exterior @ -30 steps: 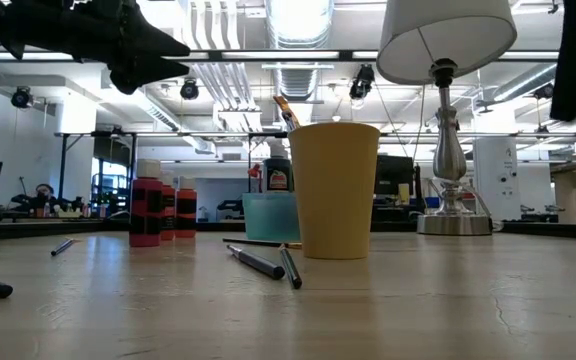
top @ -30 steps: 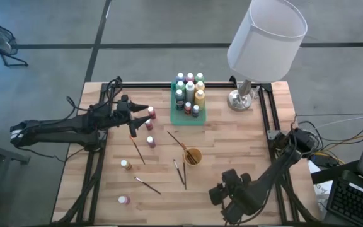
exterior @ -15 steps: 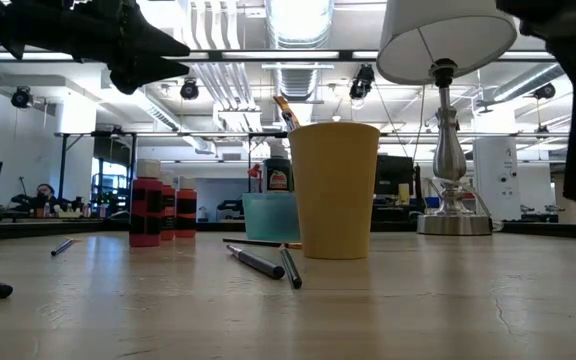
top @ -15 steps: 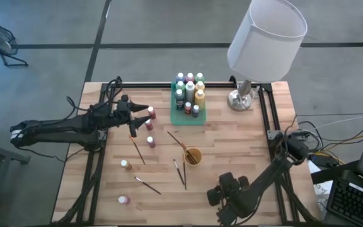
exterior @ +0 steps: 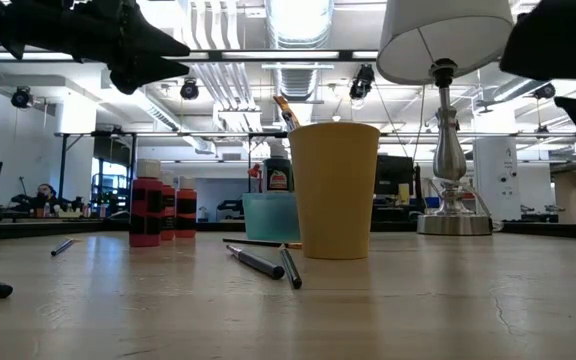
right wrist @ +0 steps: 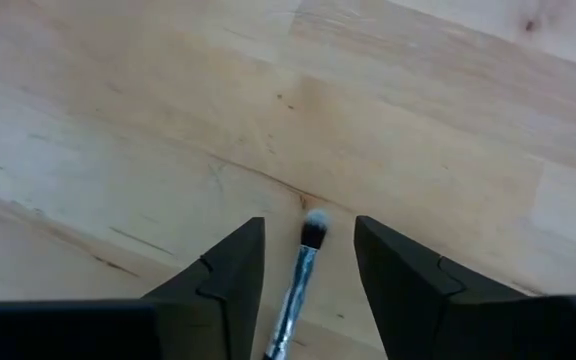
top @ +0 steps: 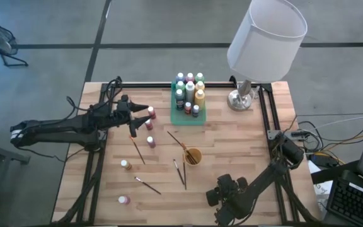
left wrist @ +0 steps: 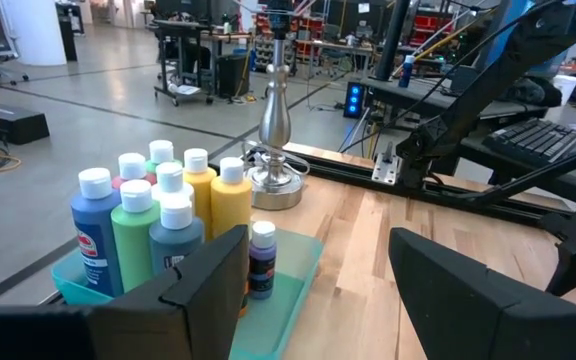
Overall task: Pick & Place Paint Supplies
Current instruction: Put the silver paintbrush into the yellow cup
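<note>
a thin paintbrush (right wrist: pixel 303 268) with a pale-tipped dark tuft lies flat on the wood between the right gripper's (right wrist: pixel 308 268) parted fingers.

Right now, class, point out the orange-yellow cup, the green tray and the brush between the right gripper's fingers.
orange-yellow cup (exterior: pixel 334 190), low view, front wall.
green tray (top: pixel 177 118), high view, front rim.
brush (right wrist: pixel 313 232), right wrist view, bristle tip.

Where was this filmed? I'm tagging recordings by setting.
Probably a large open lab or workshop: exposed ceiling ducts, workbenches with equipment on a concrete floor, beyond a wooden table.
</note>
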Controlling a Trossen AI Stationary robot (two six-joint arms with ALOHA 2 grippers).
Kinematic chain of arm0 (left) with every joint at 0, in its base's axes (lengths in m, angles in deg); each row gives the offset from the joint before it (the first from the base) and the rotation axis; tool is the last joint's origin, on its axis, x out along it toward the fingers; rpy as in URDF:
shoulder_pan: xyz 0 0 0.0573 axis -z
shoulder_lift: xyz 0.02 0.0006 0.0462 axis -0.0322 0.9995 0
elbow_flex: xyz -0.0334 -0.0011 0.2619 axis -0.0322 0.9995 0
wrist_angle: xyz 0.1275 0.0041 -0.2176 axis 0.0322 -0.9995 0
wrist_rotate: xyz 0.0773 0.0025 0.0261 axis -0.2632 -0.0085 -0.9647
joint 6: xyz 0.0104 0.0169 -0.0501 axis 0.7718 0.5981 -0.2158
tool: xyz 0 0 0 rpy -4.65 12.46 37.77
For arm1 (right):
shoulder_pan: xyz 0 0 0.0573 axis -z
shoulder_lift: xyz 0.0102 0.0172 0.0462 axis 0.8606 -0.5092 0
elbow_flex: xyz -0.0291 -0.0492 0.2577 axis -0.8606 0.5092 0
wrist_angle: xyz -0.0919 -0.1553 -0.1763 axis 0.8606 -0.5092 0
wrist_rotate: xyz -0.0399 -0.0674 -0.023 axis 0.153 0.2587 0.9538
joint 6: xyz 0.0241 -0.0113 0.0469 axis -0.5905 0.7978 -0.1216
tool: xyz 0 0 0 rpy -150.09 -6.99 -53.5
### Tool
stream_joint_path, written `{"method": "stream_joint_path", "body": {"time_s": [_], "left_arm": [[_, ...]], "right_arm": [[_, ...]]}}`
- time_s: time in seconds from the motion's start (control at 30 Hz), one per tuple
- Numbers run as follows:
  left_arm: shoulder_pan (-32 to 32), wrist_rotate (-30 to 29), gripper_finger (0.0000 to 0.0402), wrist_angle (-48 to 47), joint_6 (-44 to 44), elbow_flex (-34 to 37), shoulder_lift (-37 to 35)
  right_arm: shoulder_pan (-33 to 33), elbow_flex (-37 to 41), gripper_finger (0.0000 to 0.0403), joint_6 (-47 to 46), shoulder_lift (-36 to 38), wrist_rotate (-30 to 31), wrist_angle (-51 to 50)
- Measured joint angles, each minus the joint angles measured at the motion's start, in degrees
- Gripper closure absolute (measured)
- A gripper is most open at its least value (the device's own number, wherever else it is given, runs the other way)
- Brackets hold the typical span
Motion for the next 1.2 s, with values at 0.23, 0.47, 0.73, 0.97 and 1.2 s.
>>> {"method": "stream_joint_path", "body": {"time_s": [0.23,0.47,0.73,0.97,1.2], "left_arm": [[0.0,0.0,0.0154,0.0,0.0,0.0,0.0],[0.0,0.0,0.0154,0.0,0.0,0.0,0.0],[0.0,0.0,0.0154,0.0,0.0,0.0,0.0],[0.0,0.0,0.0154,0.0,0.0,0.0,0.0],[0.0,0.0,0.0154,0.0,0.0,0.0,0.0]], "right_arm": [[0.4,0.1,0.0266,0.4,-1.0,0.0,0.7],[0.5,0.1,0.0287,0.5,-2.3,-0.5,1.0],[0.5,0.1,0.033,0.5,-2.3,-1.1,0.9],[0.5,0.1,0.0376,0.8,-2.3,-1.0,0.7],[0.5,0.0,0.039,0.8,-2.2,-1.0,0.4]]}}
